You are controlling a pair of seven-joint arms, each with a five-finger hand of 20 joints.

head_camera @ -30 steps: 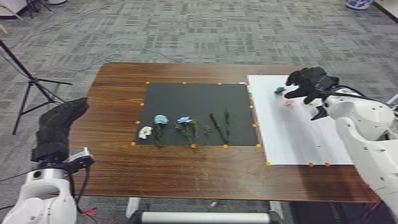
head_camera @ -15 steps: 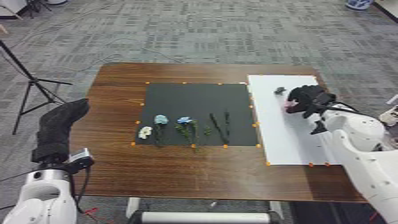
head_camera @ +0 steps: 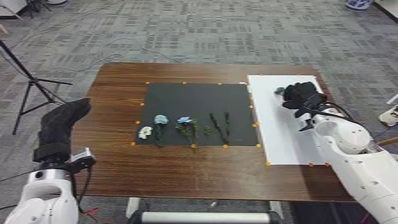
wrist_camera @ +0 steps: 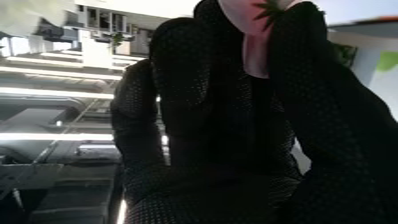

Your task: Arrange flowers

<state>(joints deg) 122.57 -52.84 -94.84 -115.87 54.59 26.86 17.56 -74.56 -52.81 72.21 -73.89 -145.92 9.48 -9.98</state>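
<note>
In the head view, my right hand (head_camera: 305, 96) is over the upper part of the white board (head_camera: 282, 135), beside a dark green flower head (head_camera: 280, 90). The right wrist view shows a pink flower (wrist_camera: 255, 37) pinched between the thumb and fingers of my right hand (wrist_camera: 218, 165); a pale, blurred bloom (wrist_camera: 31, 16) is near it. On the black sheet (head_camera: 191, 97) lie a white flower (head_camera: 145, 132), a pale teal flower (head_camera: 161, 119), a blue flower (head_camera: 184, 120) and dark thin stems (head_camera: 218, 126). My left hand (head_camera: 60, 122) stays off the sheet's left side, fingers extended.
The brown wooden table (head_camera: 191, 172) surrounds the sheet and board, with small orange markers along their edges. A black tripod (head_camera: 34, 80) stands on the floor beyond the table's left side.
My right hand first came down toward the board, then shifted slightly left over the pink flower's spot, hiding it in the head view. The left hand has hardly moved.
</note>
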